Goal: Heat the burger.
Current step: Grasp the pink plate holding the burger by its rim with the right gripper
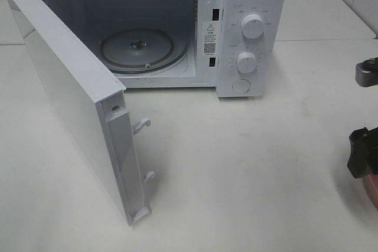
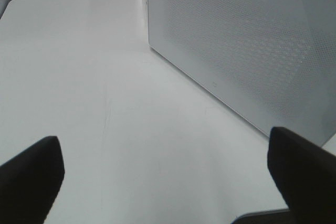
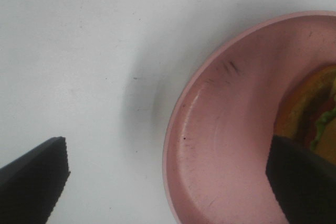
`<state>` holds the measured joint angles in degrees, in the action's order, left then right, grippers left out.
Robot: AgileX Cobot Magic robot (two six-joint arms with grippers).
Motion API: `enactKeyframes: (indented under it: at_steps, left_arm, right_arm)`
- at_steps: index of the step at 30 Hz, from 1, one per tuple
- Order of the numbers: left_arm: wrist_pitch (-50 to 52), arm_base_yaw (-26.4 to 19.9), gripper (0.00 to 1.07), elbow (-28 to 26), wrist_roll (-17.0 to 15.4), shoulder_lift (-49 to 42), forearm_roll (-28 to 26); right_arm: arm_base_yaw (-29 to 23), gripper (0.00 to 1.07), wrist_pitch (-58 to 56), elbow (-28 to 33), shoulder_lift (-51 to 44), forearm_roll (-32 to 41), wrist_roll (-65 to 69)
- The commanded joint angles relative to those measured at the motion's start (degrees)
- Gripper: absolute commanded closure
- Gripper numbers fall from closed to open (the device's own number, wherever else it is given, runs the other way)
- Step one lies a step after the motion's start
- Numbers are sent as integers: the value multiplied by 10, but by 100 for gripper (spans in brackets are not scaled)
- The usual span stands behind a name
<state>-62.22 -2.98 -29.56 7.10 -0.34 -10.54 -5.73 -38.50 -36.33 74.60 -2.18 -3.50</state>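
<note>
Burger [image 3: 310, 108] seen lying on a round pink plate [image 3: 226, 129] on the white table [image 3: 79, 51], right pincer [image 3: 168, 177] spread wide above the plate's rim, nothing gripped, left pincer [image 2: 167, 174] likewise spread wide and holding nothing, near the swung-open door [image 1: 65, 87] of the white microwave [image 1: 248, 4]

plate [image 3: 220, 145]: pink, dark scuffs, below right claw [image 3: 165, 148] (black) | burger [image 3: 302, 109]: orange-brown bun, green lettuce, beside same claw | table [image 3: 79, 51]: white | door [image 2: 252, 51]: pale grey, fine dot grid, ahead of left claw [image 2: 164, 140] (black) | microwave [image 1: 254, 4]: white
</note>
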Motion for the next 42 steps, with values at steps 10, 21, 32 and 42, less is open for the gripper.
enactKeyframes:
  at_steps: [10, 21, 32, 42]
  left_arm:
    - [7, 0, 9, 0, -2, -8, -5]
    - [7, 0, 9, 0, -2, -8, -5]
    - [7, 0, 9, 0, -2, -8, -5]
    - [7, 0, 9, 0, -2, -8, -5]
  right_arm:
    - [3, 11, 29, 0, 84, -34, 48]
    - [23, 14, 69, 0, 151, -33, 57]
    - [23, 19, 114, 0, 210, -42, 58]
    - [23, 38, 123, 0, 226, -46, 61]
